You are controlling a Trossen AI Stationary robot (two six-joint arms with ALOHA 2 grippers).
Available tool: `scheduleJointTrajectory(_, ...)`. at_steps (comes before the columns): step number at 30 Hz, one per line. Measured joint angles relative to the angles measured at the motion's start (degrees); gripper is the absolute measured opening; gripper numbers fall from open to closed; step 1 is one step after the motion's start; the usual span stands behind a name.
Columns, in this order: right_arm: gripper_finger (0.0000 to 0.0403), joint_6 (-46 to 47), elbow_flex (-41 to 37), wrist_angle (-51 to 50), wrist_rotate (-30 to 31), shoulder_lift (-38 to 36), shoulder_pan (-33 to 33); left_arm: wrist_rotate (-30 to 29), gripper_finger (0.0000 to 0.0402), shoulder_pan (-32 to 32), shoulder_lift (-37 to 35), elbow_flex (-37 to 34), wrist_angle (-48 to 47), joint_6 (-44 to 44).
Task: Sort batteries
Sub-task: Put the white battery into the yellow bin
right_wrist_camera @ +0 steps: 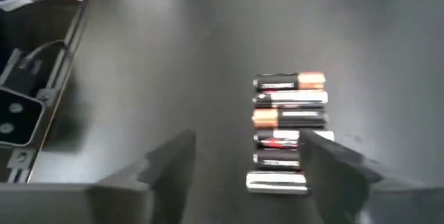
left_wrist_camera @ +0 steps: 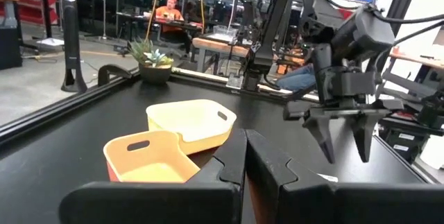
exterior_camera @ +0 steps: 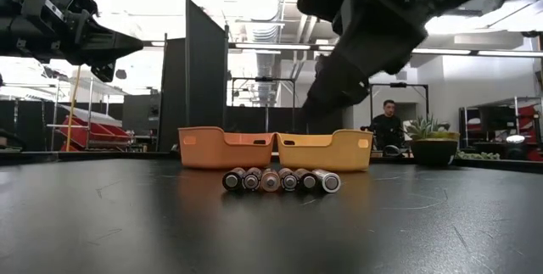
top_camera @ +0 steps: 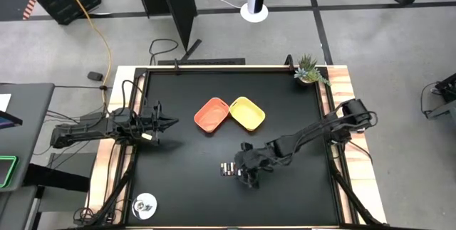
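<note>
Both arms matte black, slim tube links w/ chunkier joint housings. Black cable bundles trail off the left arm's base. Left end effector (top_camera: 169, 122): small white tag near the wrist in high view; two flat black fingers (left_wrist_camera: 229, 165) w/ stepped, notched inner edges, mounted on a wide black crossbar. Right end effector (left_wrist_camera: 345, 135): boxy dark-grey body, two tapered pointed fingers below a flat crossbar, black cables looping above. From its own wrist cam the fingers (right_wrist_camera: 331, 161) look grey, blade-like, blurred
</note>
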Motion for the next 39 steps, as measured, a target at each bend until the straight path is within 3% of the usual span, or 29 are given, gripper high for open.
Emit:
scheduleJointTrajectory(3, 0.0329, 0.00, 1.80, -3.98, 1.96, -0.15, -0.02, -0.01, 0.0006, 0.00, 0.00, 0.00, 0.02, 0.00)
scheduleJointTrajectory(7, 0.0354, 0.52, 2.96, -8.58, 3.52, -0.13, 0.00, 0.66, 0.0006, 0.00, 0.00, 0.00, 0.00, -0.46)
scheduleJointTrajectory(12, 0.0356, 3.33, 3.00, -13.03, 4.63, -0.13, 0.58, 2.51, 0.0021, 0.00, 0.00, 0.00, 0.09, -0.28)
scheduleJointTrajectory(24, 0.0357, 0.25, 2.94, -10.85, 7.85, 3.79, 2.55, 2.71, 0.0145, 0.00, 0.00, 0.00, 0.13, 1.70)
scheduleJointTrajectory(39, 0.0357, -1.08, 3.72, -8.46, 9.34, 6.87, 2.28, 3.04, 0.0152, -0.85, 1.05, 0.00, 0.20, 1.73)
